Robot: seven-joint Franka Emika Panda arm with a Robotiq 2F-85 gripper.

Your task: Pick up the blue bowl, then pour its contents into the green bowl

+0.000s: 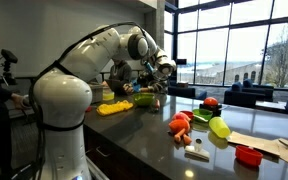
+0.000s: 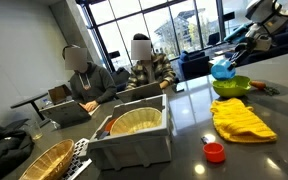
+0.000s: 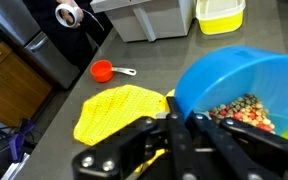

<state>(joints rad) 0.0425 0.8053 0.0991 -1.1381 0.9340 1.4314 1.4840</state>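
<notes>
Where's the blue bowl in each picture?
Wrist view: the blue bowl fills the right side.
In an exterior view: upper right, held up over the green bowl.
In an exterior view: too small to make out; look just above the green bowl.
Shared landmark: the yellow cloth.

Yellow knitted cloth (image 3: 124, 112) lying flat on the dark grey countertop (image 3: 154, 60), small orange plastic scoop (image 3: 102, 71) near it, not touching. Along the counter, a grey plastic bin (image 2: 134, 145) holds a round woven basket (image 2: 136, 121).
</notes>
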